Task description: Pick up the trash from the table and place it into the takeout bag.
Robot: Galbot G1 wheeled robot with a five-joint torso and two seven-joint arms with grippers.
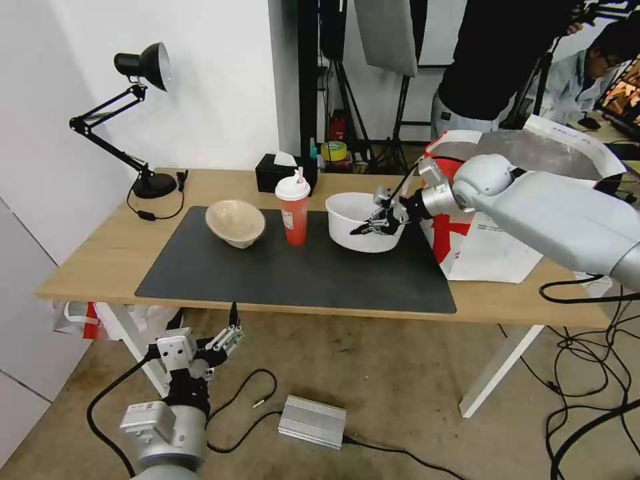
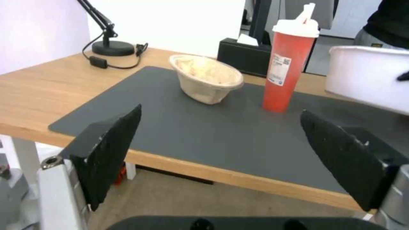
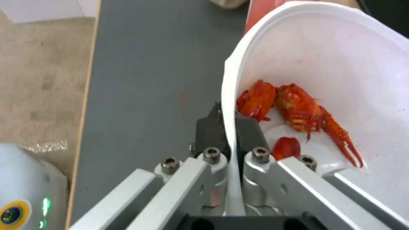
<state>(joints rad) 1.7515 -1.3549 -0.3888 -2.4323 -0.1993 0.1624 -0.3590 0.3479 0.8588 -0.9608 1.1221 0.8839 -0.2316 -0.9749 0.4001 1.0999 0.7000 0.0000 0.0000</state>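
The large white bowl (image 1: 357,223) holding red crayfish scraps (image 3: 298,108) is at the right of the dark mat (image 1: 293,280). My right gripper (image 1: 373,225) is shut on its near rim, one finger inside and one outside (image 3: 228,124). The red cup with a white lid (image 1: 293,213) (image 2: 289,64) stands at mid-mat. Left of it, the beige pulp bowl (image 1: 235,223) (image 2: 209,80) lies tilted. The white and red takeout bag (image 1: 493,247) stands open at the table's right end, behind my right arm. My left gripper (image 1: 230,330) (image 2: 219,116) hangs open in front of the table's front edge.
A black desk lamp (image 1: 143,120) stands at the table's (image 1: 100,253) back left, and a black tissue box (image 1: 275,175) sits behind the cup. On the floor are a silver box (image 1: 312,420) and loose cables. A red-white plastic bag (image 1: 80,317) hangs under the left end.
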